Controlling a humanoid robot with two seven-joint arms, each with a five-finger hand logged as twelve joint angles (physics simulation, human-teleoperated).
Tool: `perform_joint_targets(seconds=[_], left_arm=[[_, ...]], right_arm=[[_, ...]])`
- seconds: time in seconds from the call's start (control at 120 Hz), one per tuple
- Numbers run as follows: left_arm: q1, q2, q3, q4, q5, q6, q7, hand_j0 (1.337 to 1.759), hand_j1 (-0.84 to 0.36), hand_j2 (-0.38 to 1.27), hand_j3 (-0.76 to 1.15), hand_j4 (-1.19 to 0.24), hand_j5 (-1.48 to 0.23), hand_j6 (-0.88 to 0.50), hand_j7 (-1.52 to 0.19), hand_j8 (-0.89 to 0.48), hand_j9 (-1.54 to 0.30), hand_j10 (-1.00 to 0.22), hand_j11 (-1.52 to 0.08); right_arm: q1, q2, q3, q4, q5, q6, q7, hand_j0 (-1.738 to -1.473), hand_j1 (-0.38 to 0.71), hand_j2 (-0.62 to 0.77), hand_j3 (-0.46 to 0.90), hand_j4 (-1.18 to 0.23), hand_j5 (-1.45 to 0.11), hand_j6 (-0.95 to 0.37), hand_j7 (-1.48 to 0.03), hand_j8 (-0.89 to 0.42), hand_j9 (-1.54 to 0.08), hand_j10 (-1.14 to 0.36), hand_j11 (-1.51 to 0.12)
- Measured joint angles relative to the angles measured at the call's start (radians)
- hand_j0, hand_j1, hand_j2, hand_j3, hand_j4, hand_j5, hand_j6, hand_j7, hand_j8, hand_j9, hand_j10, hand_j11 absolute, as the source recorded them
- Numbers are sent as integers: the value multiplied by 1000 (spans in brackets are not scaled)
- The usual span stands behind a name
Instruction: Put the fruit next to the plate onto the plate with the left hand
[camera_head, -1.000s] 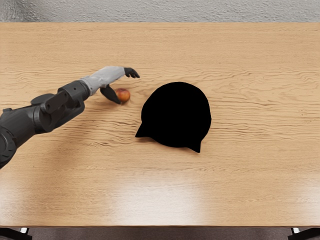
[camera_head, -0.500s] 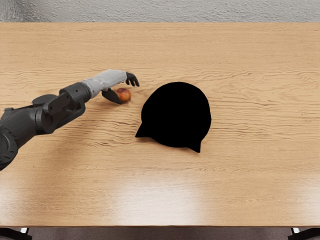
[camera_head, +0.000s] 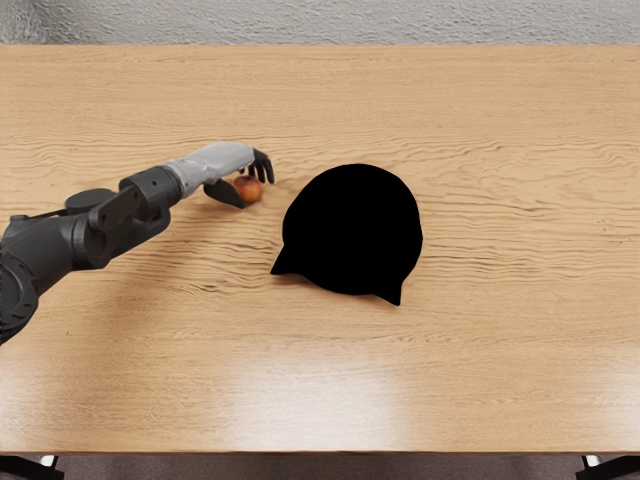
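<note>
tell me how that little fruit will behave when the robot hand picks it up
The fruit looks small and round, so a nudge would probably roll it across the flat table. It is tiny beside the left robot hand, so likely light and prone to slipping out.

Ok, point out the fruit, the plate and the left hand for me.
fruit (camera_head: 248, 188): head view, on its reddish-orange upper side.
plate (camera_head: 350, 228): head view, on the bare black middle.
left hand (camera_head: 230, 162): head view, on the grey back of the hand.
</note>
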Motion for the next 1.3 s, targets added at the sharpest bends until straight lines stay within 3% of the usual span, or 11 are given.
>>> perform_joint_targets(seconds=[0.142, 0.375, 0.458, 0.65, 0.717, 0.767, 0.883, 0.958, 1.108, 1.3], left_arm=[[0, 0, 10, 0, 1, 1, 0, 1656, -282, 263, -35, -602, -724, -605, -733, -517, -757, -581, -757], [2, 1, 22, 0, 0, 3, 0, 1642, -287, 141, 113, -664, -763, -551, -811, -440, -828, -623, -828], [2, 2, 28, 0, 2, 2, 0, 1631, -303, 110, 175, -690, -797, -508, -845, -415, -867, -643, -868], [1, 3, 50, 0, 3, 0, -2, 1611, -369, 54, 347, -792, -881, -394, -960, -304, -991, -557, -1015], [7, 2, 54, 3, 3, -6, -2, 1607, -428, 2, 515, -827, -915, -329, -998, -217, -1043, -633, -1065], [10, 2, 59, 11, 3, -12, -1, 1578, -442, -34, 545, -840, -947, -270, -1027, -230, -1072, -672, -1094], [6, 3, 66, 22, 4, -20, 0, 1525, -424, 49, 370, -838, -1025, -271, -1084, -260, -1130, -727, -1151], [1, 3, 67, 28, -1, -22, 0, 1556, -376, 145, 220, -842, -1059, -335, -1105, -314, -1150, -754, -1169], [-8, 5, 64, 44, -18, -25, 0, 1600, -377, 273, 106, -841, -1121, -348, -1129, -318, -1177, -789, -1194], [-14, 8, 45, 50, -34, -28, 0, 1626, -388, 303, 41, -833, -1171, -323, -1153, -291, -1191, -798, -1209]], right_arm=[[0, 0, 0, 0, 0, 0, 0, -1658, -349, 0, 0, 0, 0, 0, 0, 0, 0, 0, 0], [0, 0, 0, 0, 0, 0, 0, -1658, -349, 0, 0, 0, 0, 0, 0, 0, 0, 0, 0], [0, 0, 0, 0, 0, 0, 0, -1658, -349, 0, 0, 0, 0, 0, 0, 0, 0, 0, 0], [0, 0, 0, 0, 0, 0, 0, -1658, -349, 0, 0, 0, 0, -1, 0, 0, 0, 0, 0], [0, 0, 0, 0, 0, 0, 0, -1658, -349, 0, 0, 0, 0, -1, 0, 0, 0, 0, 0], [0, 0, 0, 0, 0, 0, 0, -1658, -349, 0, 0, 0, 0, 0, 0, 0, 0, 0, 0], [0, 0, 0, 0, 0, 0, 0, -1658, -349, 0, 0, 0, 0, 0, 0, 0, 0, 0, 0], [0, 0, 0, 0, 0, 0, 0, -1658, -349, 0, 0, 0, 0, 0, 0, 0, 0, 0, 0], [0, 0, 0, 0, 0, 0, 0, -1658, -349, 0, 0, 0, 0, 0, 0, 0, 0, 0, 0], [0, 0, 0, 0, 0, 0, 0, -1658, -349, 0, 0, 0, 0, 0, 0, 0, 0, 0, 0]])
